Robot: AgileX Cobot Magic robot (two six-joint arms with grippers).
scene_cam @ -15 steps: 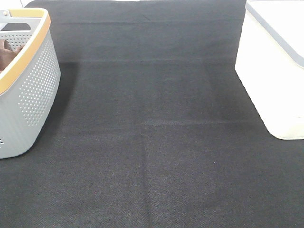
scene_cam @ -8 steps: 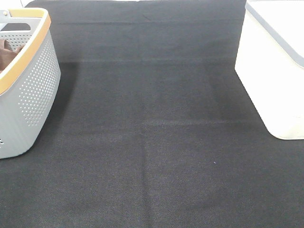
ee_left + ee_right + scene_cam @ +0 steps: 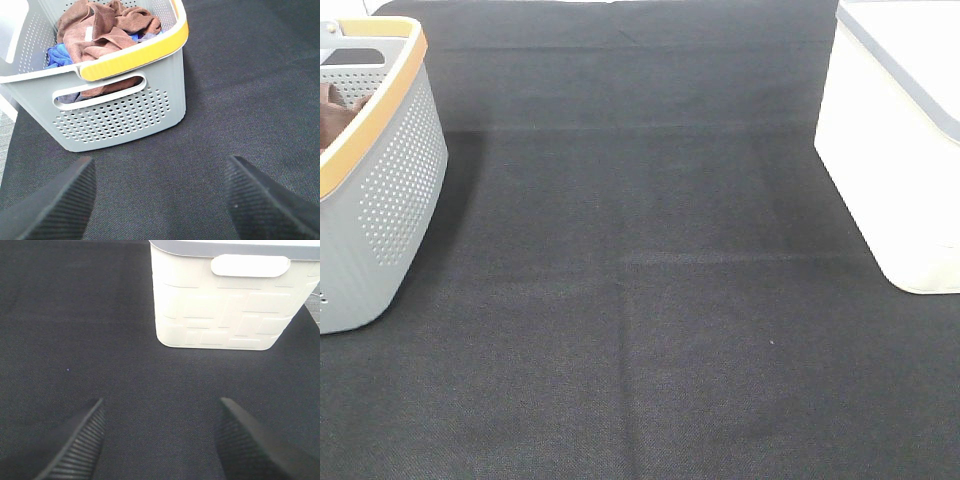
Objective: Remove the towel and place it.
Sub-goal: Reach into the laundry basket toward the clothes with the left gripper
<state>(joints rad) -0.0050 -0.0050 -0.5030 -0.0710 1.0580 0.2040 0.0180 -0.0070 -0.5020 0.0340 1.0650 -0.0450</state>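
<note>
Jaws of left gripper (image 3: 159, 200) spread wide, empty, facing grey perforated plastic basket (image 3: 125, 120) at far-left corner of black fabric-covered table (image 3: 640, 330), likely lining up reach. Inside, crumpled reddish-brown microfibre towel (image 3: 107, 30) over blue cloth (image 3: 56, 54). Jaws of right gripper (image 3: 159, 440) likewise spread, facing cream plastic bin (image 3: 220, 305) at right edge, probable drop spot. High view shows neither gripper, only towel sliver.

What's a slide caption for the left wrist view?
Open left gripper faces a grey basket holding the brown towel and a blue cloth.
</note>
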